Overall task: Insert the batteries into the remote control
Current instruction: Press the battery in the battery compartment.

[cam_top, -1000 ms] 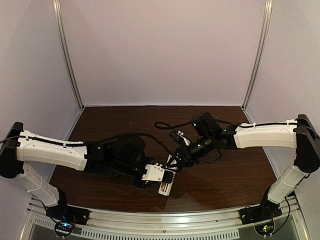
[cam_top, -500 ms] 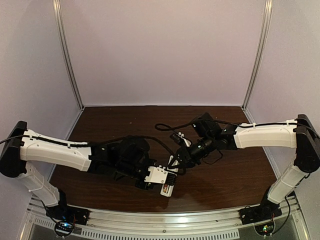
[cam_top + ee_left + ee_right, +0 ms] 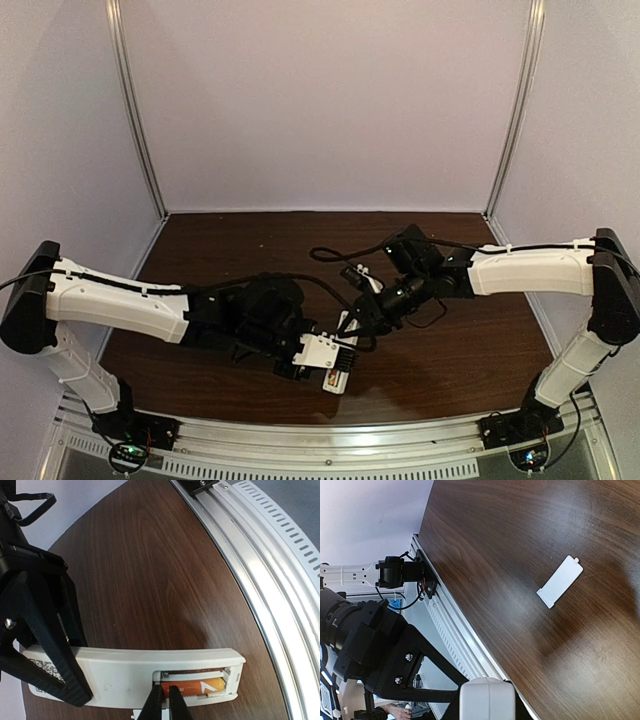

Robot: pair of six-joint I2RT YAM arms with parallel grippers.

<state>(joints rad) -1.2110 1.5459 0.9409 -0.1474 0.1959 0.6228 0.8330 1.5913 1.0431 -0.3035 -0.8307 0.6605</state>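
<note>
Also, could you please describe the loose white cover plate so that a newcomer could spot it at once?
On the dark wooden table, seen from the right wrist, the cover plate lies alone on bare wood. Unlike the thicker remote control, it is a small, thin white plate with a tiny tab at one end.

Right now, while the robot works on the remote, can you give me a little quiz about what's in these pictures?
1. True or false: the right hand is gripping one end of the remote control.
2. How many batteries can you see inside the remote control? A: none. B: one. C: two.
3. Fill in the blank: the loose white cover plate lies flat on the brown ____.

Key: 1 true. 2 B. 3 table.
</note>
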